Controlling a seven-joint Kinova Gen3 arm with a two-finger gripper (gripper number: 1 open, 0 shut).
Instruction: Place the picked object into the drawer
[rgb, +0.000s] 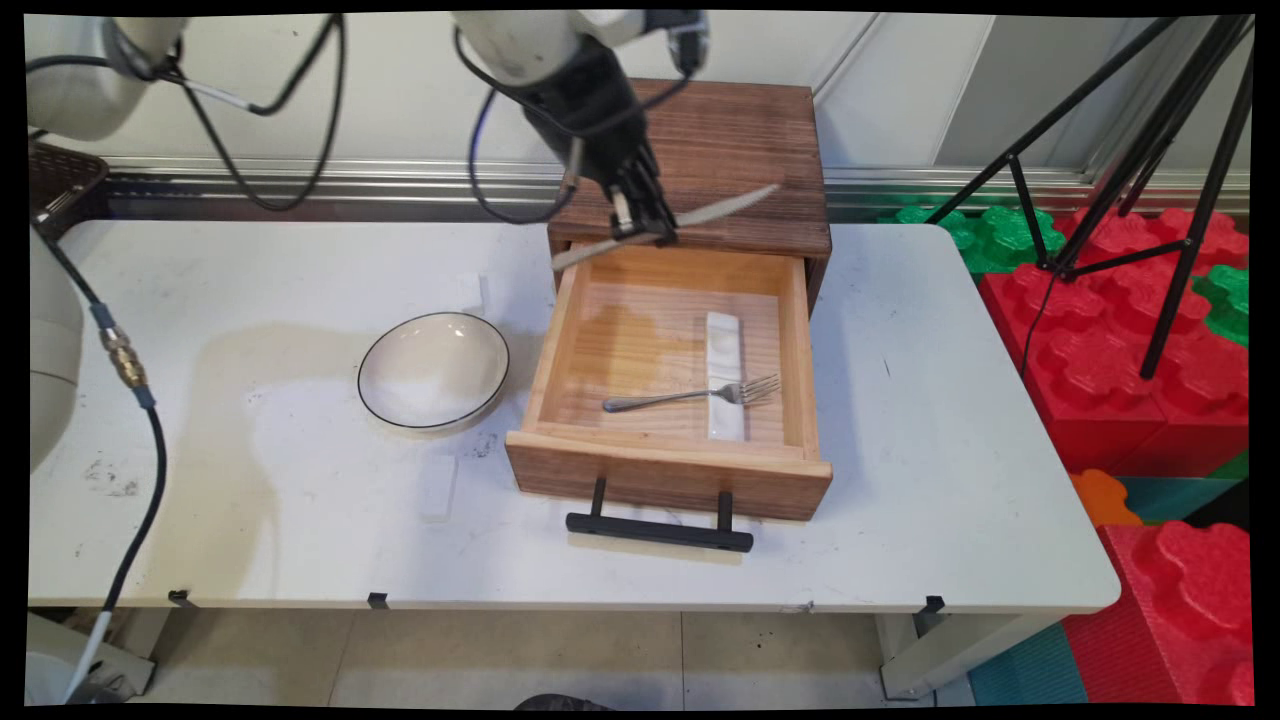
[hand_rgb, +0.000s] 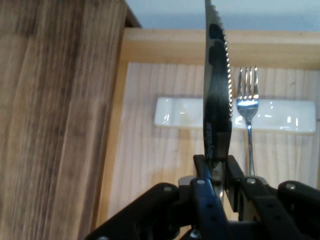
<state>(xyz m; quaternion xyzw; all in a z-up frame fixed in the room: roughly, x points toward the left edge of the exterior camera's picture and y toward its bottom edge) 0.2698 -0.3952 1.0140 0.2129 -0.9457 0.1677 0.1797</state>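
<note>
My gripper (rgb: 643, 228) is shut on a metal table knife (rgb: 668, 224), gripping it near its middle above the back of the open wooden drawer (rgb: 560, 345). The knife lies roughly level, blade toward the right over the cabinet top (rgb: 740, 150). Seen from the hand, the serrated knife (hand_rgb: 217, 95) stands edge-on between my fingers (hand_rgb: 202, 172). Below it in the drawer lie a white rectangular cutlery rest (hand_rgb: 180, 112) and a fork (hand_rgb: 248, 115) whose tines sit across the rest. From above, the fork (rgb: 690, 396) crosses the rest (rgb: 725, 345) at the drawer's right side.
A white bowl with a dark rim (rgb: 434, 370) sits on the table left of the drawer. The drawer's black handle (rgb: 660, 530) juts toward the near edge. Red and green foam blocks (rgb: 1120, 330) and a black tripod (rgb: 1150, 180) stand right of the table.
</note>
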